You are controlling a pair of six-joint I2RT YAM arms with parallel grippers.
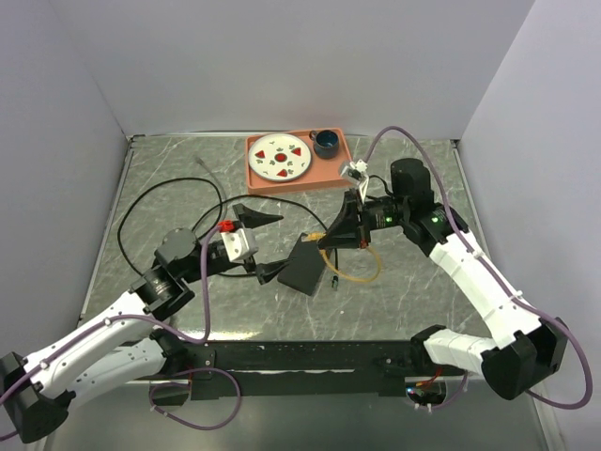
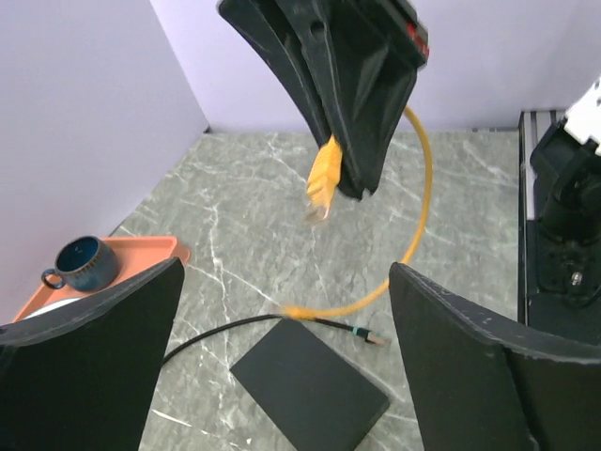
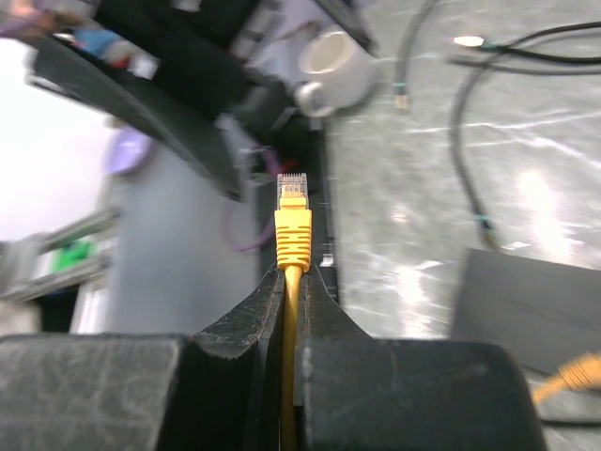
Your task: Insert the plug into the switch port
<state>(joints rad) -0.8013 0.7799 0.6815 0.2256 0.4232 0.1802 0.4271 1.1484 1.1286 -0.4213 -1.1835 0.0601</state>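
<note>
The flat matte-black box (image 1: 305, 266) lies on the table between both grippers; it also shows in the left wrist view (image 2: 310, 387) and the right wrist view (image 3: 535, 308). Its ports are not visible in any view. My right gripper (image 1: 327, 241) is shut on the yellow cable just behind the yellow plug (image 3: 292, 224), which sticks out past the fingertips (image 3: 272, 291) above the table. The plug (image 2: 324, 178) hangs above and beyond the box. The yellow cable (image 1: 362, 270) loops to the box's right. My left gripper (image 1: 268, 246) is open wide and empty, left of the box.
A black cable (image 1: 160, 202) loops across the left of the table; its small plug end (image 2: 372, 334) lies by the box's right side. An orange tray (image 1: 344, 169) at the back holds a plate (image 1: 282, 156) and a dark blue cup (image 1: 327, 142).
</note>
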